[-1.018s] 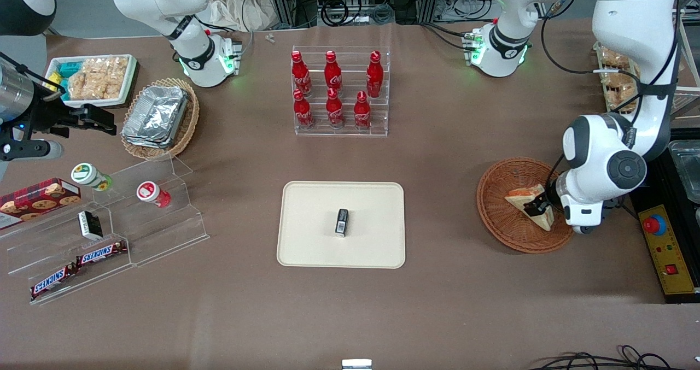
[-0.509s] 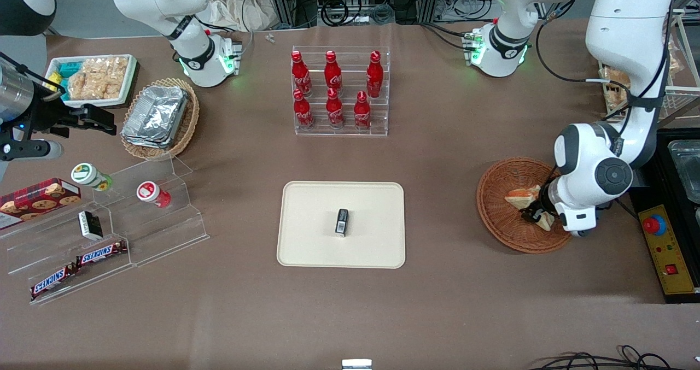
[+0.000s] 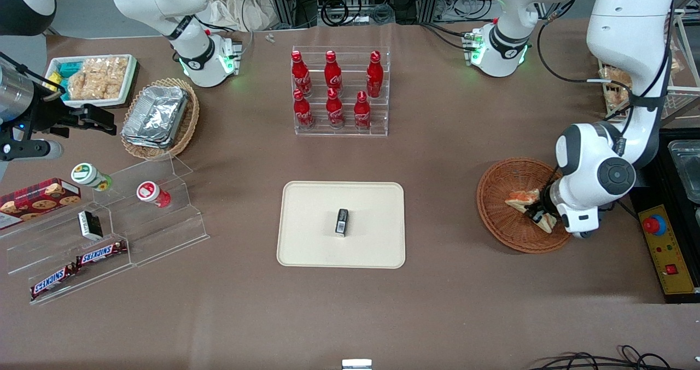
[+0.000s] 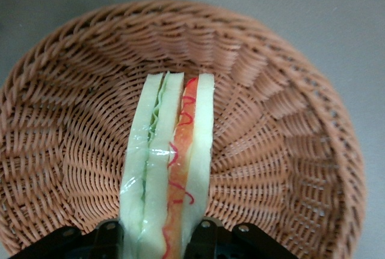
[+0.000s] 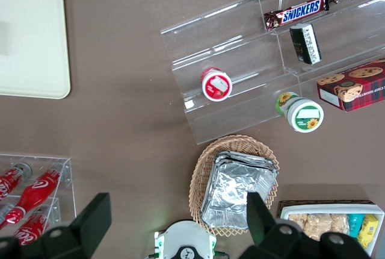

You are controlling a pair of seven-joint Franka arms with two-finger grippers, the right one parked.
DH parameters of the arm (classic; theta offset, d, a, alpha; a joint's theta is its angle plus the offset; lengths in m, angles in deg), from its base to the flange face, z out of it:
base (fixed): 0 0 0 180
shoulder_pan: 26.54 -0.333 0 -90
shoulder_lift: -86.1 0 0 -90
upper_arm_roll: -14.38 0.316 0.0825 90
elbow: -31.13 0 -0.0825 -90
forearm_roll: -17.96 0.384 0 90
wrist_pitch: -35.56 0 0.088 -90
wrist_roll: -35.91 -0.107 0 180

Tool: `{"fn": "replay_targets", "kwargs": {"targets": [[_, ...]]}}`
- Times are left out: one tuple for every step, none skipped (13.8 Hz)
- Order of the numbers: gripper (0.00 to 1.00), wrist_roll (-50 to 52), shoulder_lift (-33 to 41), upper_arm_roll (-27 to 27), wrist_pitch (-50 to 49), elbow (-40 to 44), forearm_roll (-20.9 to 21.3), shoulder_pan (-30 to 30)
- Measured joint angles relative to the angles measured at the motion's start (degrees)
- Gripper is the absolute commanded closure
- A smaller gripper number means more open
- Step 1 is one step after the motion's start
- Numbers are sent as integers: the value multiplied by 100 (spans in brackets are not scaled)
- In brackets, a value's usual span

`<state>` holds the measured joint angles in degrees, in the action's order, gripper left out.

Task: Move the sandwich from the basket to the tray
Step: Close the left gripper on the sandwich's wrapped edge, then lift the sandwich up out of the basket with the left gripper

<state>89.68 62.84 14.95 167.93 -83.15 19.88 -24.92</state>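
Front view high over the table, wrist view close on basket (image 4: 289, 120), gripper (image 4: 161, 241).

The sandwich (image 3: 526, 201) is held by the gripper (image 3: 537, 212) in the basket (image 3: 503, 209), which is found at three o'clock from the tray (image 3: 306, 239).

Robotics lab staged as a shop: cable bundles (image 3: 350, 4), emergency-stop box (image 3: 664, 250), acrylic display racks (image 3: 342, 94).
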Motion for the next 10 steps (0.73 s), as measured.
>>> {"fn": "replay_targets", "kwargs": {"targets": [[100,-3,24,0,-288,184,13,0],[100,-29,54,-1,-644,417,26,0],[100,-91,88,-1,-1022,692,32,0],[100,-172,125,0,-1383,982,33,-1],[100,-271,155,0,-1754,1299,34,-1],[100,-390,178,0,-2173,1646,34,-1],[100,-530,196,-2,-2649,2022,34,-1],[100,-707,210,-7,-3126,2415,34,1],[100,-905,222,-18,-3554,2809,32,4],[100,-1091,235,-32,-3912,3169,28,14]]}}
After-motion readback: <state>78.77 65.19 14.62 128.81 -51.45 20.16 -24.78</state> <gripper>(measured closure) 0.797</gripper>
